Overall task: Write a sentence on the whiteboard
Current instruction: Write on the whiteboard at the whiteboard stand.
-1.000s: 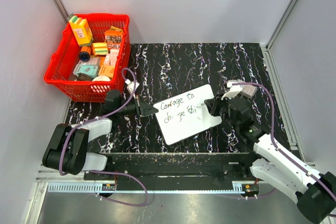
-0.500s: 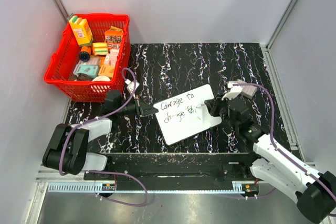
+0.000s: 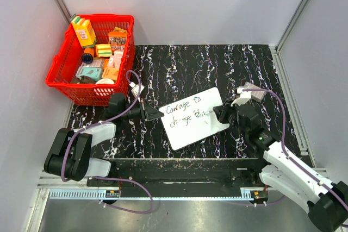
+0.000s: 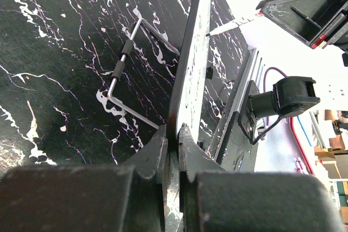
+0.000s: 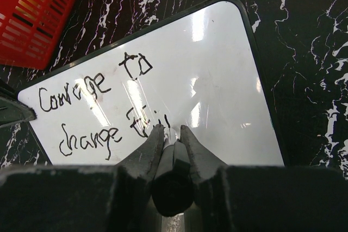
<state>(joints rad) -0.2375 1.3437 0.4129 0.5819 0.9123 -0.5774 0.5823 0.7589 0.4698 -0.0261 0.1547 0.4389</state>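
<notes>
Right gripper (image 5: 171, 129) with marker (image 5: 173, 177) on whiteboard (image 5: 228, 80), sentence (image 5: 89, 86) "Courage to change thi"

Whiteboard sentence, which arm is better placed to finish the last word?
Right: the right fingers grip the marker, its tip on the whiteboard beside the unfinished second line of the sentence. The left fingers pinch the board's edge.
</notes>
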